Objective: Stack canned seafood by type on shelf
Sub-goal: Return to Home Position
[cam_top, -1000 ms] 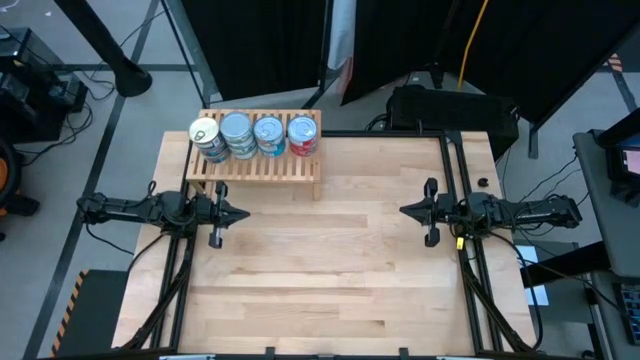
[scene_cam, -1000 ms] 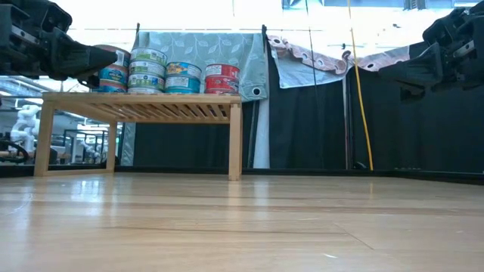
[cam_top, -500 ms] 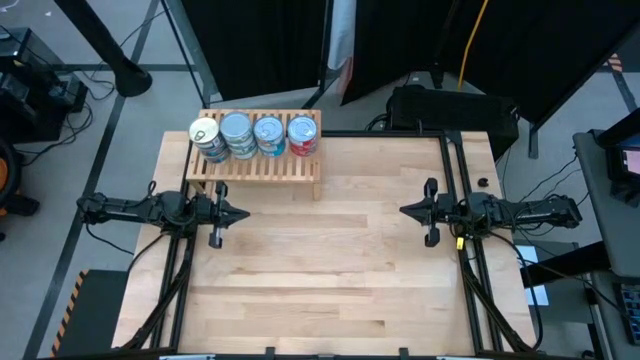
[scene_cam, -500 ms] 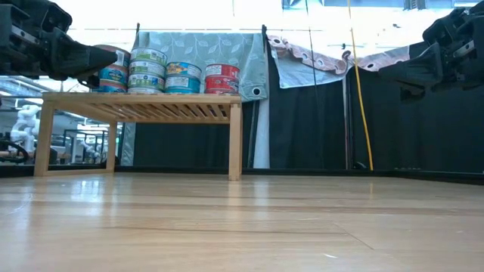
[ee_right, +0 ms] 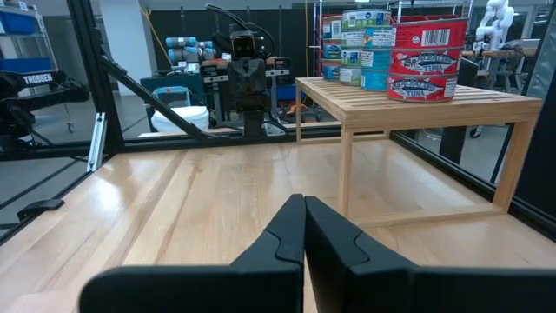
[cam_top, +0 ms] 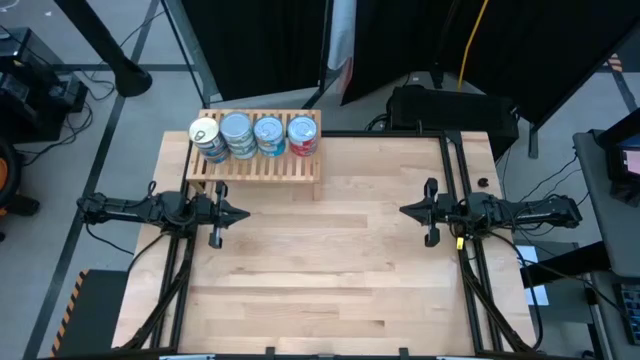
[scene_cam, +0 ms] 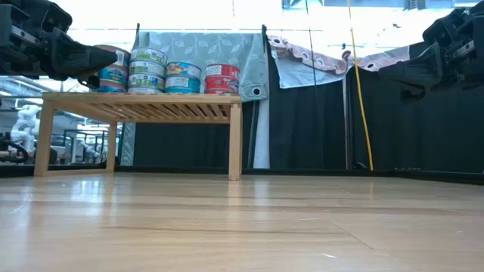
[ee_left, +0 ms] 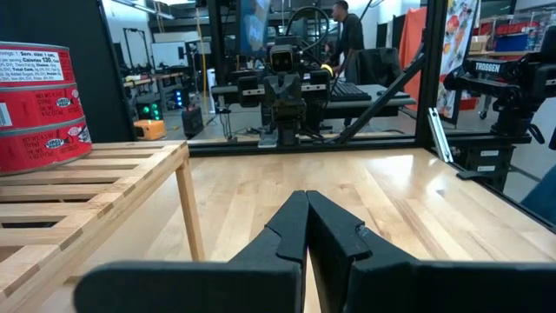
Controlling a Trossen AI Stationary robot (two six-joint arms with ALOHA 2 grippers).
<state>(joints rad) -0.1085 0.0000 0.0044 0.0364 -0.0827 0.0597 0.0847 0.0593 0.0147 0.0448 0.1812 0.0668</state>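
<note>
The canned seafood stands in a row of stacks on the slatted wooden shelf (cam_top: 262,160) at the table's far left: a gold-topped stack (cam_top: 205,135), two silvery-blue stacks (cam_top: 236,133) (cam_top: 269,134) and a red-labelled stack (cam_top: 302,132). The red cans (ee_right: 423,48) rest on the shelf's right end. My left gripper (cam_top: 244,213) is shut at the table's left edge, just in front of the shelf, pointing level toward the right. My right gripper (cam_top: 404,210) is shut at the right edge, pointing level toward the left. Neither touches anything.
The broad wooden tabletop (cam_top: 320,270) lies bare between the two arms. The shelf stands on short legs (scene_cam: 234,140) with a gap beneath it. Dark curtains and a patterned cloth (scene_cam: 204,53) hang behind the table's far edge.
</note>
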